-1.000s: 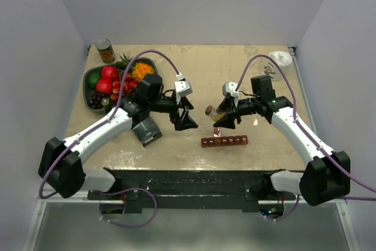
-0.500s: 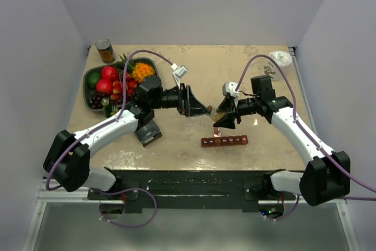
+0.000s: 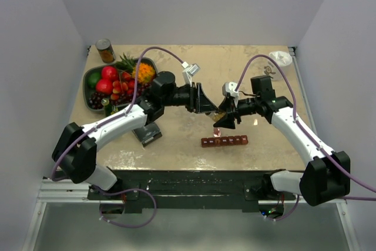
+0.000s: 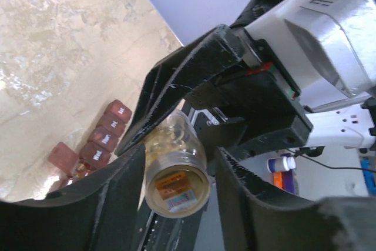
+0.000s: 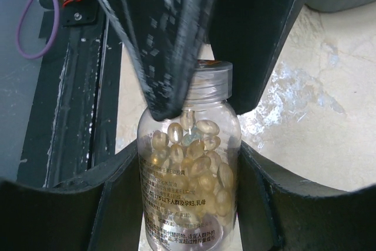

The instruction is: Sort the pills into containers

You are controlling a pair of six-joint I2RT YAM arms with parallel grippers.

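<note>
Two grippers meet in the air over the middle of the table, both at one small clear bottle. The right gripper is clamped on the bottle's body, with a finger pressed flat against each side. The pills lie inside as a loose tan mass filling most of the bottle, under a clear cap. The left gripper comes from the opposite side and its two dark fingers flank the cap end. One finger looks to be touching it, but I cannot tell whether this gripper has closed on it or only surrounds it. From above, the bottle hangs tilted just behind the left half of the strip. That strip, a red-brown row of small lidded compartments, lies on the table near the front edge, apart from both grippers. Far left, a bowl of fruit sits beside a can.
</note>
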